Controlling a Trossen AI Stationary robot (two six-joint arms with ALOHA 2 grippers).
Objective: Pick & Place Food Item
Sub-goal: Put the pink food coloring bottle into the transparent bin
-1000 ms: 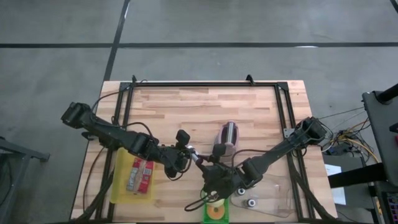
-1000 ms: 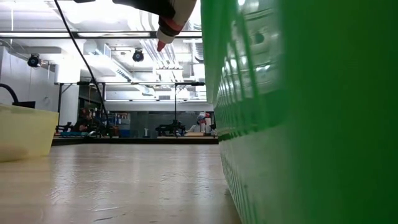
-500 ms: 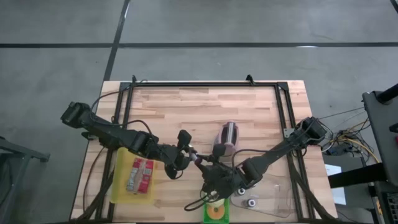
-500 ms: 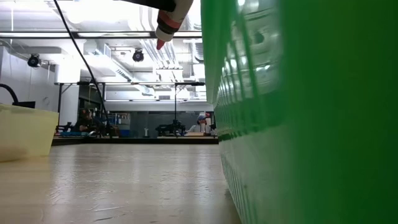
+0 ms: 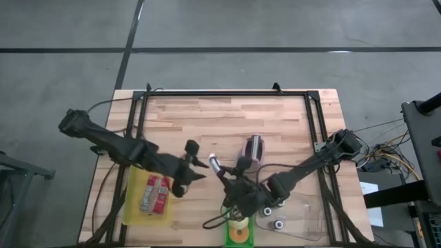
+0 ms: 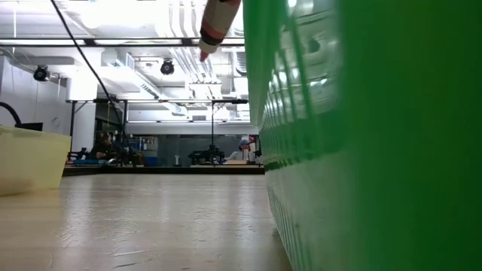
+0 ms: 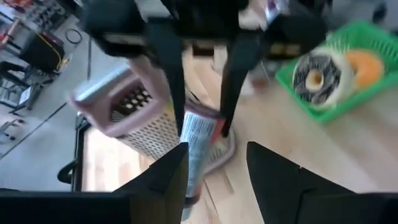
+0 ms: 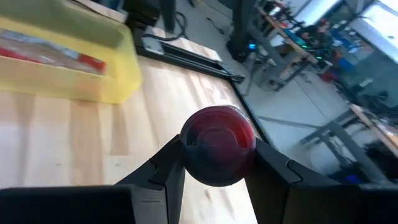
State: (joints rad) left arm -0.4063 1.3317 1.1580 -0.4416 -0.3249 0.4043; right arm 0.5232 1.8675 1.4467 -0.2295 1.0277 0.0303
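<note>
We see the wooden table (image 5: 275,124) with a yellow bin (image 5: 131,200) of packets on its left and a green basket (image 5: 228,240) of doughnuts at the near edge, presumably the places food goes to or comes from. A pink grater (image 5: 253,148) lies mid-table. Just left of it the right gripper (image 5: 226,178) is clamped around a red-capped bottle (image 5: 214,165), holding it off the wood, while the left gripper (image 5: 198,162), fingers spread and empty, sits just beside the bottle's cap without touching it, likely leaving the carrying to the right arm.

Readable text: I can make out none in any view.
White tube with printed label (image 7: 200,134): I see print, too blurred to read.
</note>
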